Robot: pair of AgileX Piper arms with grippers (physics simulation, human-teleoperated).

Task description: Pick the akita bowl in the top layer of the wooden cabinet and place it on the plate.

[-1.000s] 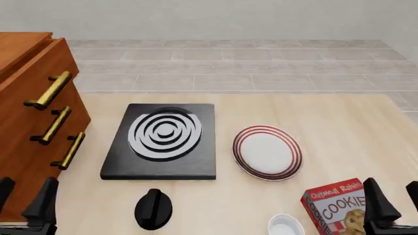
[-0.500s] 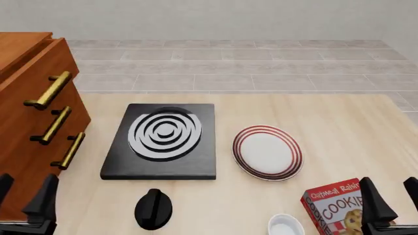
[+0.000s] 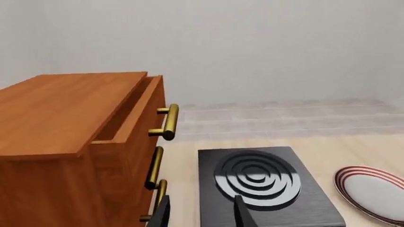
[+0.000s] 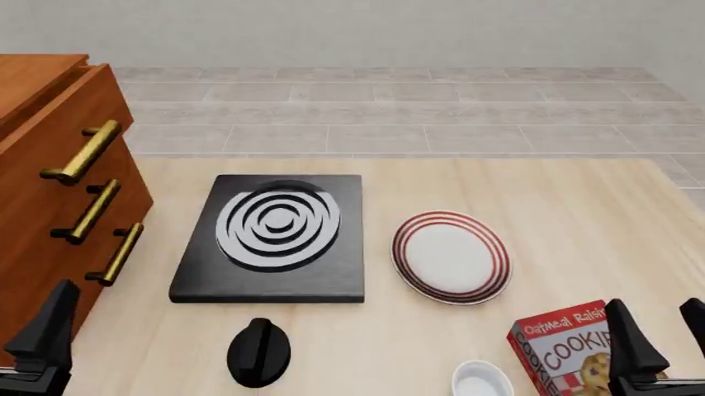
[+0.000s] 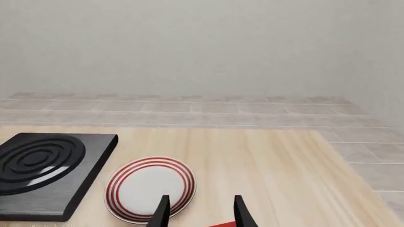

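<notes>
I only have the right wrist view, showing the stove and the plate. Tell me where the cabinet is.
Observer: The cabinet stands at the table's left side, left of the stove, with its handles facing the stove.
Operator: Report the top drawer.
Observer: In the left wrist view the top drawer is pulled out a little. A narrow gap shows, but no bowl is visible in it.
Operator: Say what's beside my end effector.
Observer: A cookie box stands just left of the right end effector, nearer to us than the plate.
</notes>
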